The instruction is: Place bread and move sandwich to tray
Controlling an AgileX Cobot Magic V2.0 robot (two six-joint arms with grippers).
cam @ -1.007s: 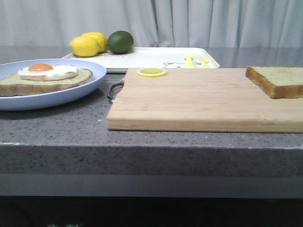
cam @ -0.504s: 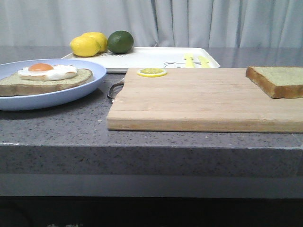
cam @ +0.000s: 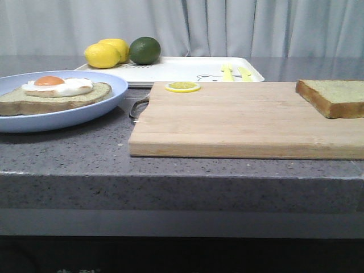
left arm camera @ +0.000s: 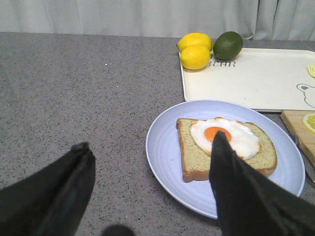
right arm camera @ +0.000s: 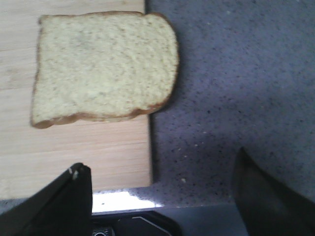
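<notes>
The bare bread slice (cam: 333, 96) lies on the right end of the wooden cutting board (cam: 244, 119), overhanging its edge; it also shows in the right wrist view (right arm camera: 103, 66). The sandwich (cam: 54, 94), bread with a fried egg, sits on the pale blue plate (cam: 85, 114) at the left; it also shows in the left wrist view (left arm camera: 224, 147). The white tray (cam: 187, 69) lies behind the board. My left gripper (left arm camera: 152, 150) is open and empty, above the counter beside the plate. My right gripper (right arm camera: 162, 172) is open and empty, short of the bread, over the counter's front edge.
Two lemons (cam: 105, 54) and an avocado (cam: 144, 50) sit on the tray's far left corner. A lemon slice (cam: 182, 87) lies on the board's back left corner. The board has a metal handle (cam: 136, 108) next to the plate. Grey curtains hang behind.
</notes>
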